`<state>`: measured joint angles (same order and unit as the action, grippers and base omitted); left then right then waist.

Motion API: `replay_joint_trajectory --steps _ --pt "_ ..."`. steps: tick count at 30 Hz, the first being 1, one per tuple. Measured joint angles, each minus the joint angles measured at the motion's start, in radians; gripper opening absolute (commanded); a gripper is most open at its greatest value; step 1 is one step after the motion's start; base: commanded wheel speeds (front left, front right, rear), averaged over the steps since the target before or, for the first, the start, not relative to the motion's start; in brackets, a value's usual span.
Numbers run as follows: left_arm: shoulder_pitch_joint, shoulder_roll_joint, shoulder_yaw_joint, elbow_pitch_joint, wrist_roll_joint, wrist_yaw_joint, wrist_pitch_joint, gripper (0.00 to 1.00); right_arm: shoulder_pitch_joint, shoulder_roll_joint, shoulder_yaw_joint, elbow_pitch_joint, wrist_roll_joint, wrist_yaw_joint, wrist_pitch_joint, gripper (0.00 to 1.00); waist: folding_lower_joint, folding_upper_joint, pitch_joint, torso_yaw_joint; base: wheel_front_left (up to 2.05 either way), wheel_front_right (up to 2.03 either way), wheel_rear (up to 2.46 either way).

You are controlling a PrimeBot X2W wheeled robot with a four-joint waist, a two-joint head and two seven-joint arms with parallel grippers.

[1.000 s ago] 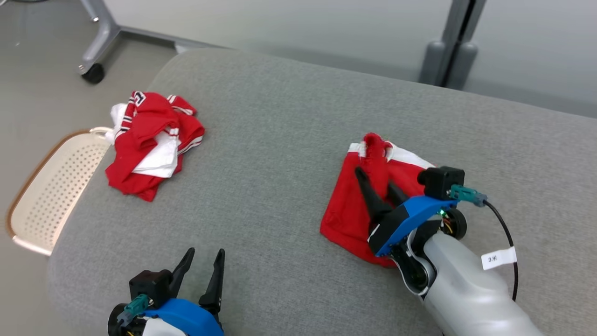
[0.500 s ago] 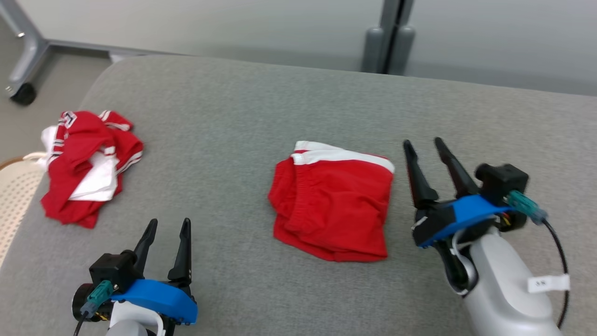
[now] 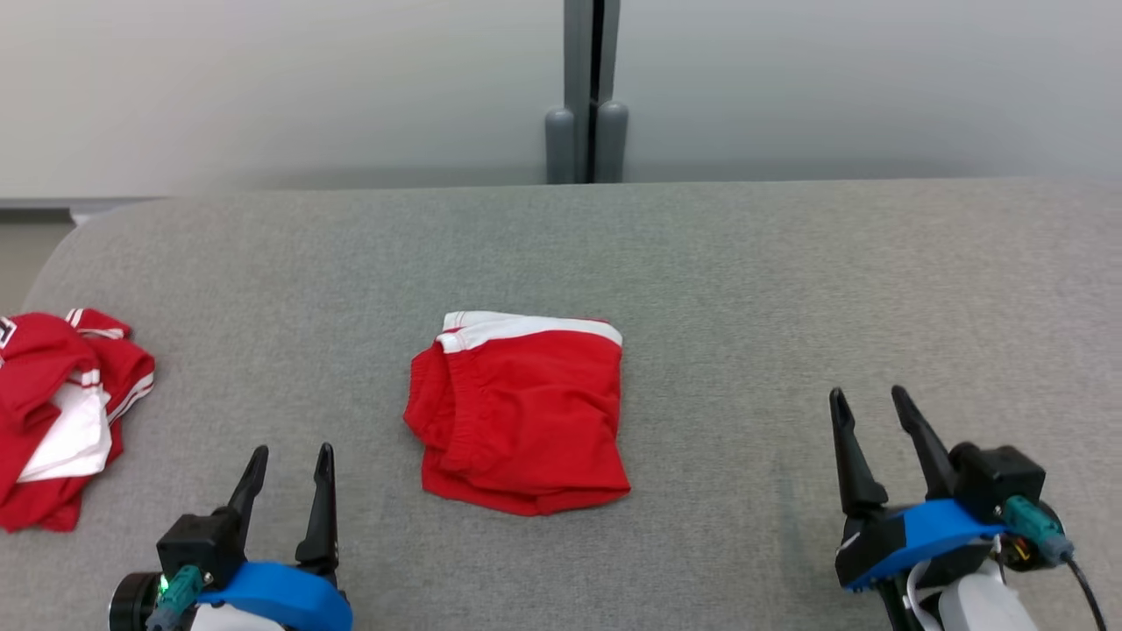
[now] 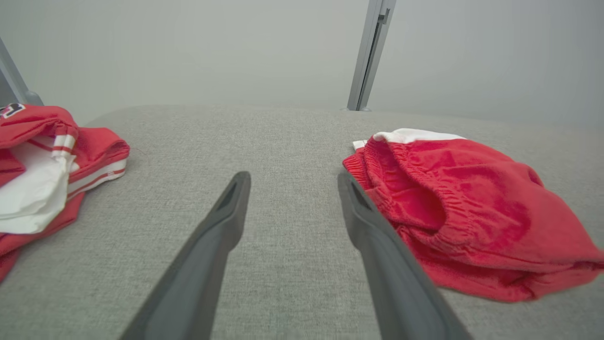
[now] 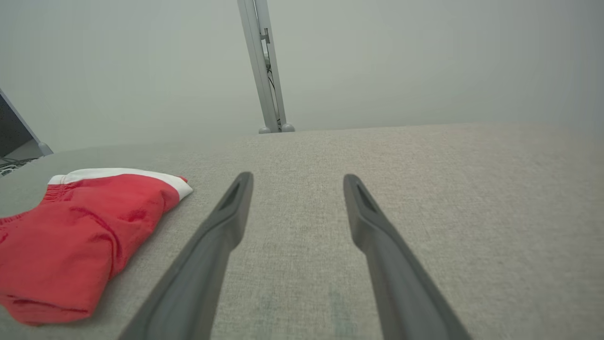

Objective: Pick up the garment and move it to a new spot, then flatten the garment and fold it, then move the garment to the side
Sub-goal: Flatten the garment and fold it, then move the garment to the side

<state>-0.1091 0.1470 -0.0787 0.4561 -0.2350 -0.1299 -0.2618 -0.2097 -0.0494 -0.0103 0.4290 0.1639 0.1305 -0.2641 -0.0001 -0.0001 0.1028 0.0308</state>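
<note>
garment (image 3: 521,412), folded red shorts with a white band, lies on the grey cushion (image 3: 789,280) between the wide, empty left tool (image 3: 294,450) and right tool (image 3: 868,393). clothes pile (image 3: 44,386) to its left; print unreadable.

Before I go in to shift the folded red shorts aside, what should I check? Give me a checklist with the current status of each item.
1. The left gripper is open and empty: ok.
2. The right gripper is open and empty: ok.
3. The red shorts lie folded, free of both grippers: ok.
4. The fold is flat all round: not ok, the waistband edge bunches up.
5. Bare grey cushion beside the shorts to set them on: ok.
6. The crumpled red-and-white garment lies apart from the shorts: ok.
</note>
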Motion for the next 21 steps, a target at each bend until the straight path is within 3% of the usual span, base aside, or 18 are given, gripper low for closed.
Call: replay_joint_trajectory --steps 12,21 --pt "0.060 -0.042 0.066 0.024 0.079 0.000 0.000 1.00 0.075 0.000 0.039 0.012 -0.013 0.000 0.000 1.00 -0.0001 0.0000 -0.078 -0.082 0.00 0.00 0.00" --pt "0.066 -0.056 0.063 0.022 0.098 0.000 0.000 1.00 0.077 0.000 0.046 0.016 -0.014 0.000 0.000 1.00 0.0000 0.0000 -0.076 -0.082 0.00 0.00 0.00"
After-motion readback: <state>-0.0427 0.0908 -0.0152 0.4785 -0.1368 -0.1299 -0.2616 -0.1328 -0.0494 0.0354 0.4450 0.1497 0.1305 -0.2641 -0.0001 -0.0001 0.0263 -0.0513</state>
